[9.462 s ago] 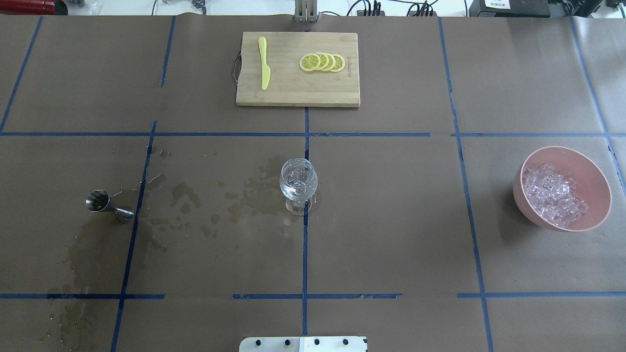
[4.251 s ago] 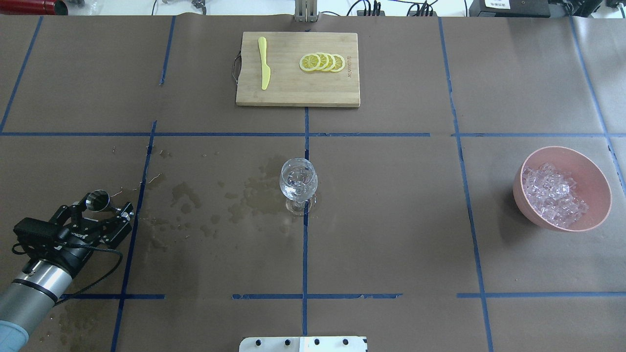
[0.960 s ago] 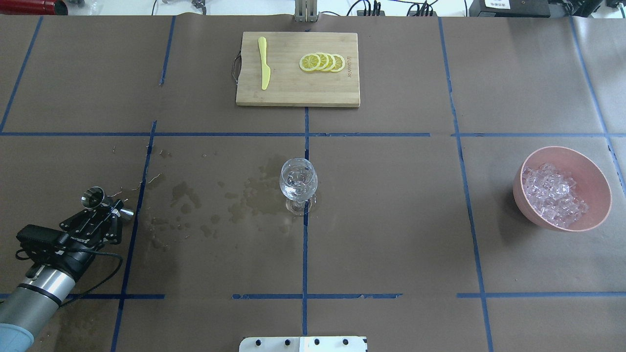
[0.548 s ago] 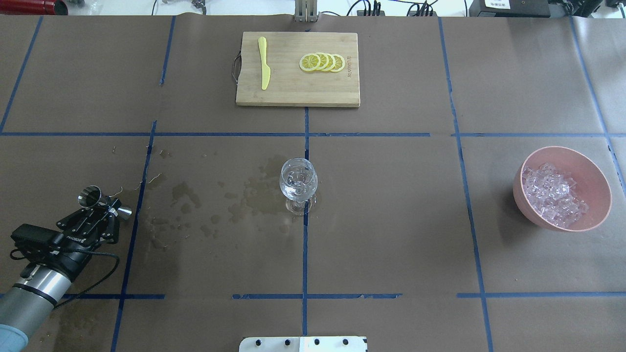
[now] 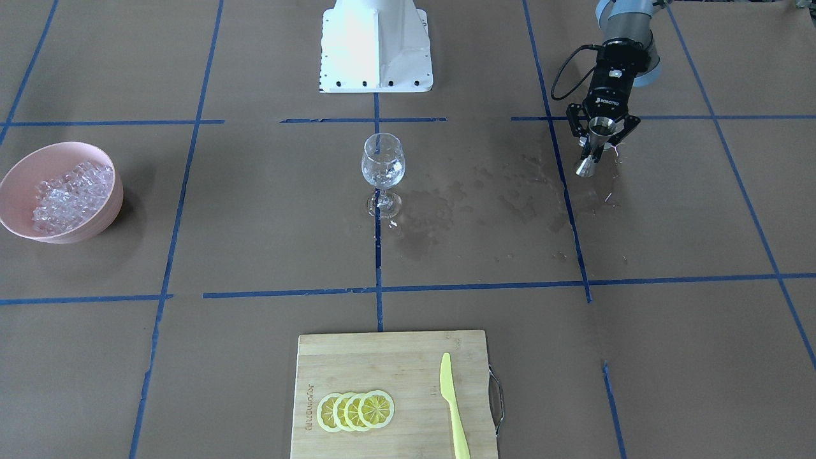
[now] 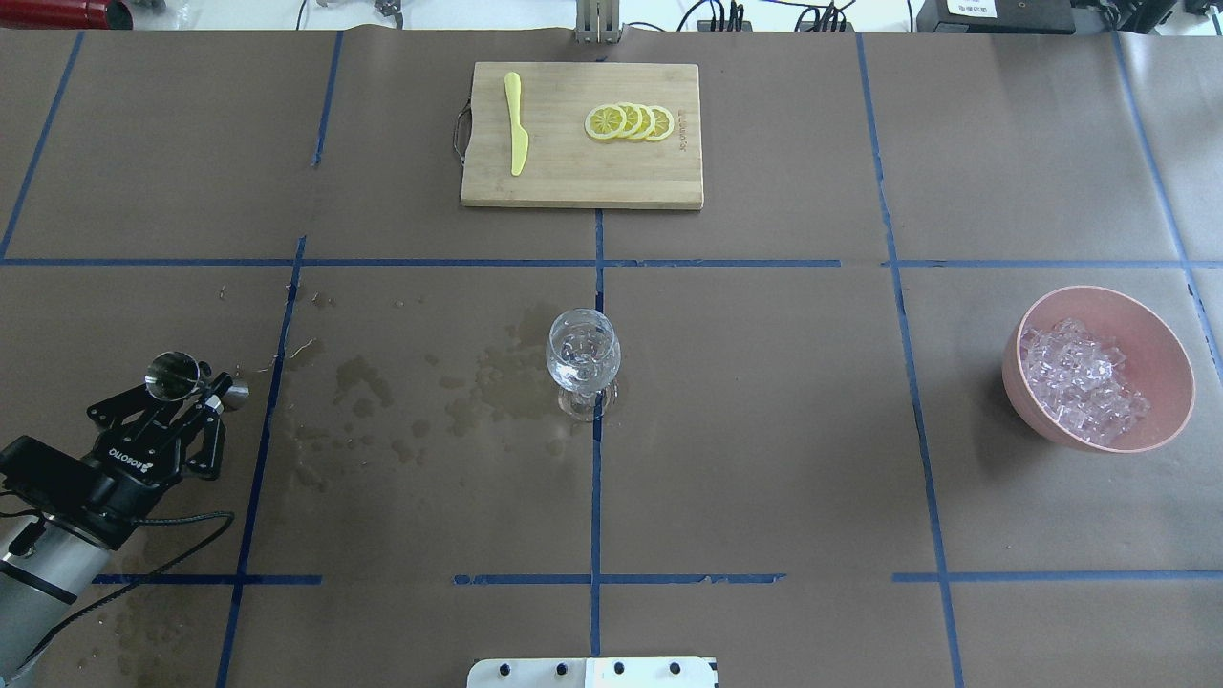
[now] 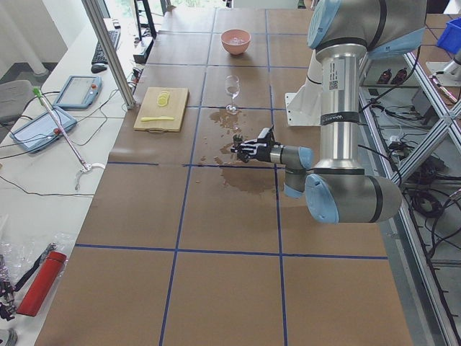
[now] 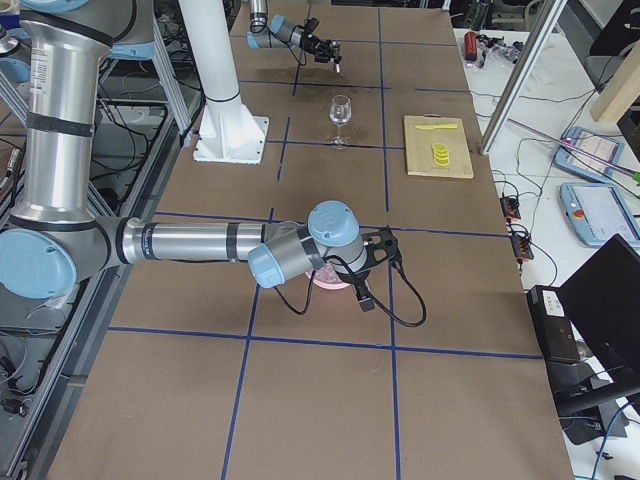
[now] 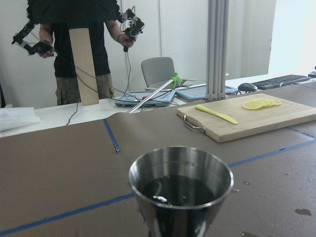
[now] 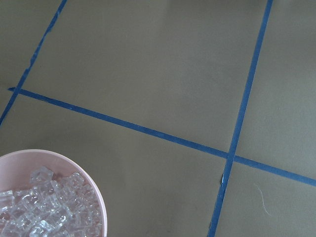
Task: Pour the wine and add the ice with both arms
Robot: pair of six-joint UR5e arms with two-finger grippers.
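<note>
My left gripper (image 6: 203, 397) is shut on the waist of a steel jigger (image 6: 172, 376) and holds it upright just above the table at the left. The front view shows the jigger (image 5: 590, 153) clear of the table. In the left wrist view its cup (image 9: 181, 187) holds dark liquid. The clear wine glass (image 6: 583, 358) stands at the table's centre. The ice (image 6: 1080, 382) lies heaped in a pink bowl (image 6: 1161, 344) at the right. My right gripper (image 8: 375, 250) hovers over that bowl; it is open. Its wrist view shows the ice (image 10: 34, 207).
A bamboo cutting board (image 6: 573, 182) with lemon slices (image 6: 631, 122) and a yellow knife (image 6: 516, 124) lies at the far middle. Wet stains (image 6: 478, 382) spread between the jigger and the glass. The white robot base (image 5: 376, 44) stands at the near edge.
My left gripper came in, closed on the jigger, and has lifted it and drawn it slightly left. The glass and bowl have not moved.
</note>
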